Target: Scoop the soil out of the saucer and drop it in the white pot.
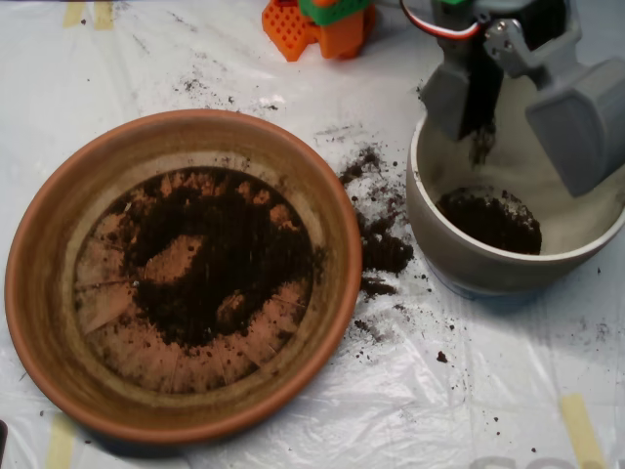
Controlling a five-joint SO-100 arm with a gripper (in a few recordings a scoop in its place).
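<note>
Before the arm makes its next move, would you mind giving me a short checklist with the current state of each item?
1. Scoop is over the white pot: ok.
2. Scoop halves are spread apart, so the load can fall: ok.
3. Dropped soil has landed inside the pot, as a dark pile on its floor: ok.
4. Scoop is fully emptied: not yet; soil still clings to one half.
5. Saucer still holds soil to fetch, spread thinly with bare patches: ok.
6. Sheet between saucer and pot is clean: not ok; spilled soil lies there.
</note>
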